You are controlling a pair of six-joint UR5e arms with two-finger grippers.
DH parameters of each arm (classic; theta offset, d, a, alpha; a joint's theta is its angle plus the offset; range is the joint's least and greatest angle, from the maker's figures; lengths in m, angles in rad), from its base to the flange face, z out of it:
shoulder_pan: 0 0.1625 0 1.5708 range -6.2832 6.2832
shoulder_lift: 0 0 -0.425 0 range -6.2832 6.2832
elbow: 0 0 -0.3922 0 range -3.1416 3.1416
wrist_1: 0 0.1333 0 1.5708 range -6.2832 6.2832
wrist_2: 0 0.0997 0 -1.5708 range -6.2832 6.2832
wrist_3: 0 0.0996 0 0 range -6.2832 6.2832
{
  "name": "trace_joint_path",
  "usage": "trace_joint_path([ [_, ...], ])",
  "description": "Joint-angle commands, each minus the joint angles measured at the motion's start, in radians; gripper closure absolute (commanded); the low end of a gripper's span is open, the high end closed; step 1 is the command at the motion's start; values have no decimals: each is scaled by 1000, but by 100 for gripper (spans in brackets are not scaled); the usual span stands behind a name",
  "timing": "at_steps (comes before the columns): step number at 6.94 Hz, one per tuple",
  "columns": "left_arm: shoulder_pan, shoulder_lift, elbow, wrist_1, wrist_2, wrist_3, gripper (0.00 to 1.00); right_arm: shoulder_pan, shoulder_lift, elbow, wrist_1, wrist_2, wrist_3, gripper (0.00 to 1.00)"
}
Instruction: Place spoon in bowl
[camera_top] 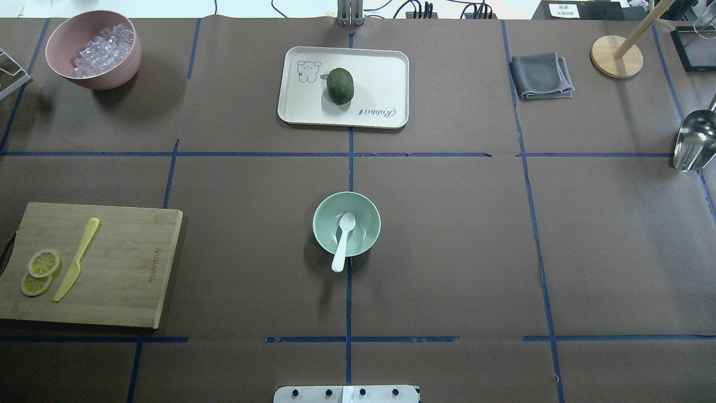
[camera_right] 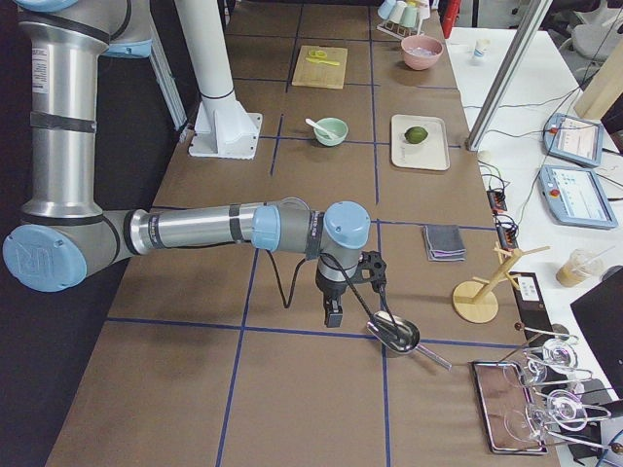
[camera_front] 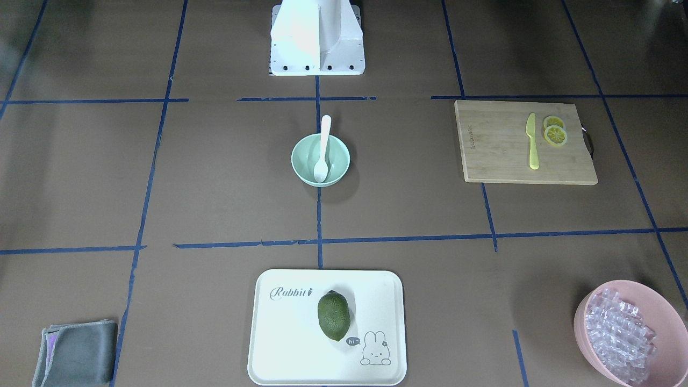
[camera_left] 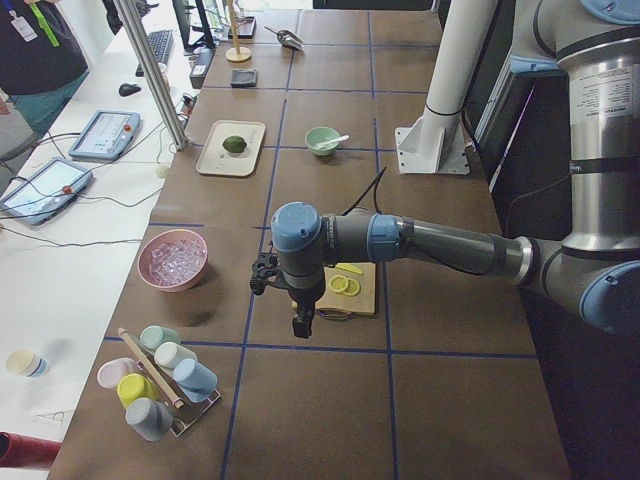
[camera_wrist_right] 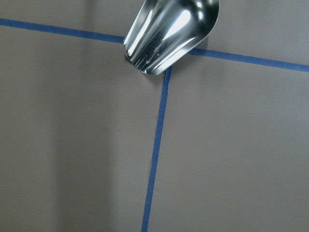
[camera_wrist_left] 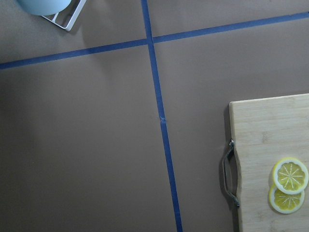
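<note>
The white spoon (camera_front: 322,148) lies in the pale mint-green bowl (camera_front: 338,156) at the table's centre, scoop down inside and handle resting over the rim on the robot's side. Overhead, the spoon (camera_top: 343,240) and bowl (camera_top: 366,221) show the same. No gripper touches them. My left gripper (camera_left: 302,325) hangs over the table's left end, by the cutting board. My right gripper (camera_right: 333,316) hangs over the right end, by a metal scoop. Both show only in the side views, so I cannot tell whether they are open or shut.
A cutting board (camera_top: 128,263) holds a yellow knife (camera_top: 78,257) and lemon slices. A tray (camera_top: 380,78) with a green fruit stands far centre. A pink bowl (camera_top: 106,75), a grey cloth (camera_top: 540,75) and a metal scoop (camera_top: 693,140) sit near the edges.
</note>
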Motion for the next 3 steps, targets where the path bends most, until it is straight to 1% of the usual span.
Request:
trace_joint_path([
  [1, 0, 0, 0, 4, 1, 1, 0, 0, 0, 0, 0, 0, 0, 0],
  [3, 0, 0, 8, 6, 1, 1, 0, 0, 2, -2, 0, 0, 0, 0],
])
